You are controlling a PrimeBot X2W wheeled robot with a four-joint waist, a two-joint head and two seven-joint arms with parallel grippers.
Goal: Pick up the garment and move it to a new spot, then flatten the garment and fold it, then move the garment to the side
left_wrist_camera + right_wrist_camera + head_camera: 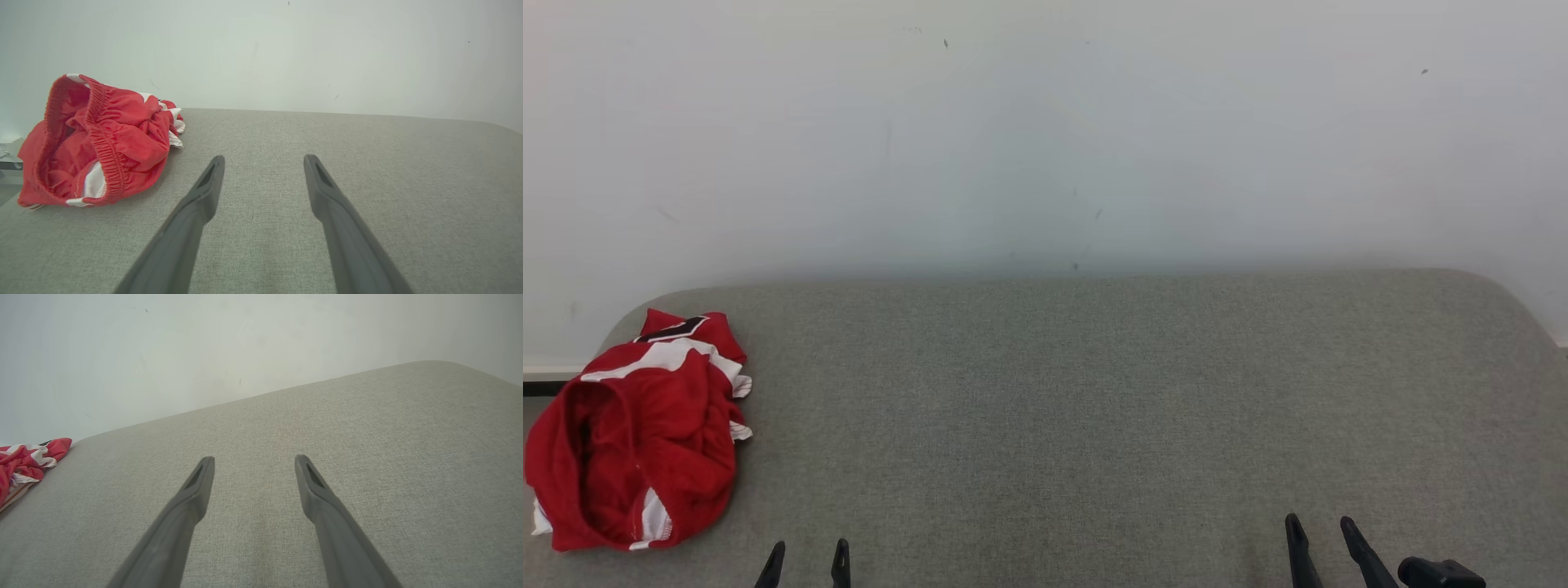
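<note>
Crumpled red fabric garment with white stripes (637, 433) bunched at far left end of grey woven upholstered surface (1094, 392), elastic waistband facing up, one edge overhanging. Pale wall (1045, 122) behind. Left gripper (805, 554) low, right of garment, 2 fingers spread, holding nothing. Right gripper (1321, 529) well apart from garment, fingers spread, nothing between.

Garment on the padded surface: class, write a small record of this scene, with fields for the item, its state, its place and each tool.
item: red and white garment
state: crumpled in a heap, not yet flattened or folded
place: left end of the grey fabric surface
left tool: open, empty, apart from the garment, to its right
right tool: open, empty, over the surface's right side
backdrop: pale wall
</note>
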